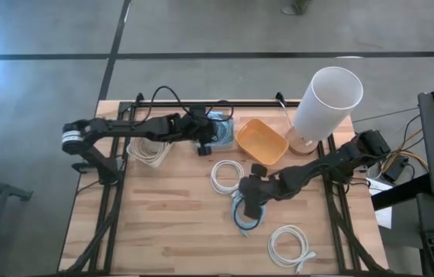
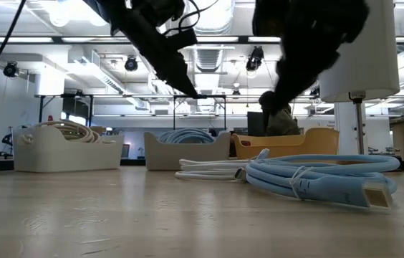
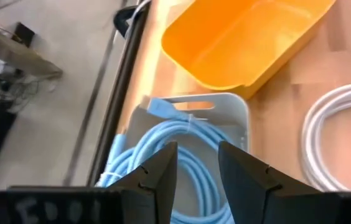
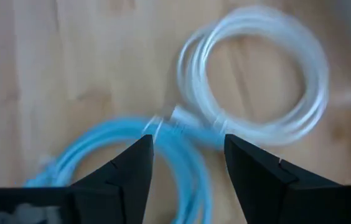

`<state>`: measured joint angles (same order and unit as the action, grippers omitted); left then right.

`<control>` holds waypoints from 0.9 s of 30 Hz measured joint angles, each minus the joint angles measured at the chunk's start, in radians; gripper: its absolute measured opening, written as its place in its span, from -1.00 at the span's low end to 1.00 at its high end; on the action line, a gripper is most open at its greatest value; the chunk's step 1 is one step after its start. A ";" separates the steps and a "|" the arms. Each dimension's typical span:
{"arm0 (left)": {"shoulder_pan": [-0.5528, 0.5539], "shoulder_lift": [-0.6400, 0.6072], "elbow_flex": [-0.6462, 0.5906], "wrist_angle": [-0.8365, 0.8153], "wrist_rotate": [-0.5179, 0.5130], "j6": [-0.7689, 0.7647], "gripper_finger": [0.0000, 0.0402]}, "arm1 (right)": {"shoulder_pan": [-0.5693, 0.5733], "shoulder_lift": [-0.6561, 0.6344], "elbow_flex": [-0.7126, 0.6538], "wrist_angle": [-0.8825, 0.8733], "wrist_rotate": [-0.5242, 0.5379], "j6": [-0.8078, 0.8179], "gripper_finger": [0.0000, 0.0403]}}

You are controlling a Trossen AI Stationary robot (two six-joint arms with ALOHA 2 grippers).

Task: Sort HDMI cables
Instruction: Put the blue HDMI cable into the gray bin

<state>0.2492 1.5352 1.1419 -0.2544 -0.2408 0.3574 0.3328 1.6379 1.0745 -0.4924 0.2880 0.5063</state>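
Note:
A light blue cable coil point(image 1: 246, 217) lies flat on the wooden table, and it also shows in the low view point(image 2: 316, 175) and the right wrist view point(image 4: 182, 162). My right gripper point(image 1: 248, 201) hovers just above it, open point(image 4: 188, 155) and empty. One white coil point(image 1: 225, 175) lies beside it point(image 4: 256, 74), another point(image 1: 288, 245) near the front edge. My left gripper point(image 1: 204, 146) is open point(image 3: 197, 165) and empty above a grey bin point(image 3: 241, 115) that holds light blue cables point(image 3: 163, 143). A white bin point(image 1: 148, 150) holds beige cables point(image 2: 66, 129).
An orange bin point(image 1: 262, 142) stands between the grey bin point(image 1: 221, 127) and a tall white cylinder point(image 1: 325, 96) at the back right. The three bins line the table's far edge. Bare tabletop lies at the front left point(image 1: 155, 223).

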 joint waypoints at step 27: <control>-0.004 -0.001 -0.001 -0.033 0.016 -0.042 -0.34 | 0.001 0.000 -0.297 0.304 0.026 0.181 -0.08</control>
<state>0.2451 1.5341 1.1408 -0.2874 -0.2245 0.3154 0.3336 1.6379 0.7776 -0.1883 0.3136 0.6874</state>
